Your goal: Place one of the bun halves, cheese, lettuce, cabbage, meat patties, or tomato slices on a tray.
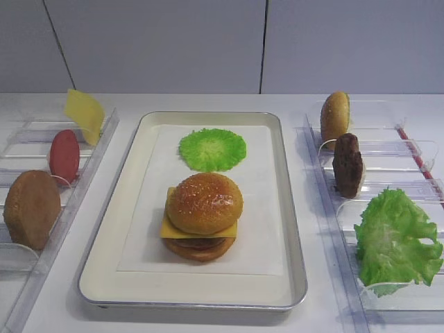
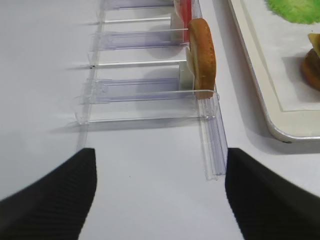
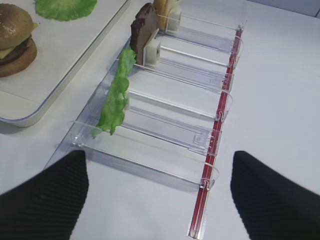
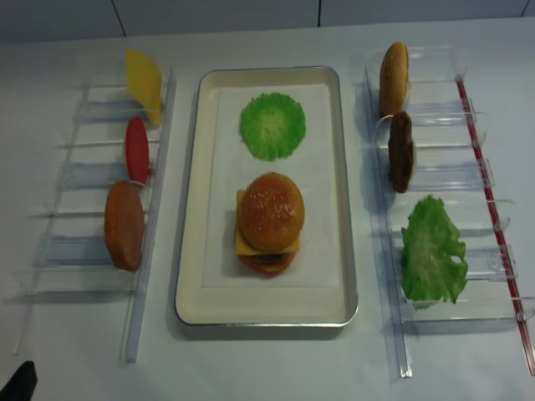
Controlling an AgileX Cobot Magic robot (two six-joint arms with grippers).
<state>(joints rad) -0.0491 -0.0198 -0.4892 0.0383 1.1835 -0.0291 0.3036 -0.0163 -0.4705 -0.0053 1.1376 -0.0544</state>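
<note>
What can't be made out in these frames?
- Burger stack: layers under the cheese are partly hidden by the bun top in both high views.
- Burger in the right wrist view: cut off by the left edge.
- Both arms: outside the high views; only dark fingers show, bases cropped.

Honestly there's not much of your robot to see here. On the right wrist cam your right pincer (image 3: 159, 197) shows as two chunky black fingers (image 3: 47, 200) poking in from the bottom corners, matte, with a smooth, blurry look across the faces. Same deal on the left wrist cam: your left pincer (image 2: 159, 192) has matching black fingers (image 2: 50, 200), wedge-shaped with slanted inner edges. You can't see any cables, screws or markings on either one.
</note>
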